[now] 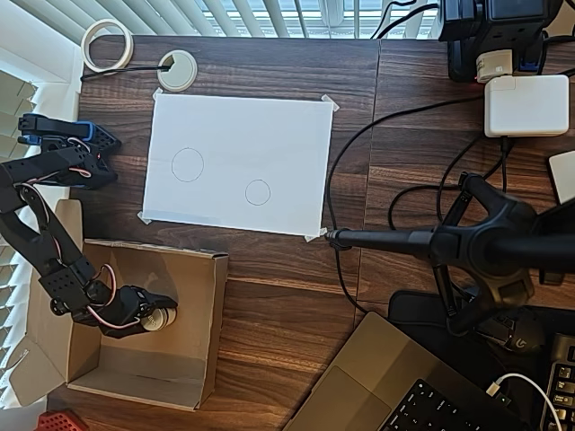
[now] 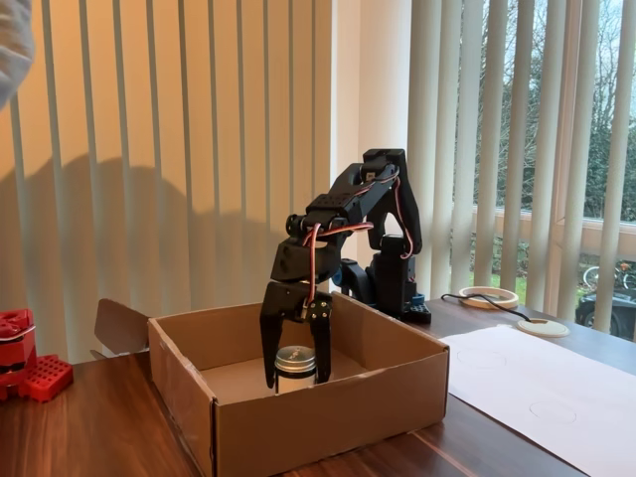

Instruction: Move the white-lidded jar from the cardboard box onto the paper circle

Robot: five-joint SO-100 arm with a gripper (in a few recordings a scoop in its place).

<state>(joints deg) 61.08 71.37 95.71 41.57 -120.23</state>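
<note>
- One small round jar, the white-lidded jar (image 2: 294, 364), stands upright inside the cardboard box (image 2: 328, 417), low in the fixed view's centre; its lid is pale grey-white with a shiny metal band.
- Black plastic fingers of the gripper (image 2: 295, 370) hang on either side of the jar, close around it; I cannot tell whether they press it.
- Overhead, the gripper (image 1: 160, 316) and jar (image 1: 162, 318) sit at lower left, within the corrugated brown box (image 1: 202, 359) with its plain flaps open.
- Taped flat on the dark wood-grain bench (image 1: 269, 296) is a white paper sheet (image 1: 269, 135).
- Thin pencil outlines mark the sheet: the smaller paper circle (image 1: 258, 192), and a larger circle (image 1: 187, 164) to its left.
</note>
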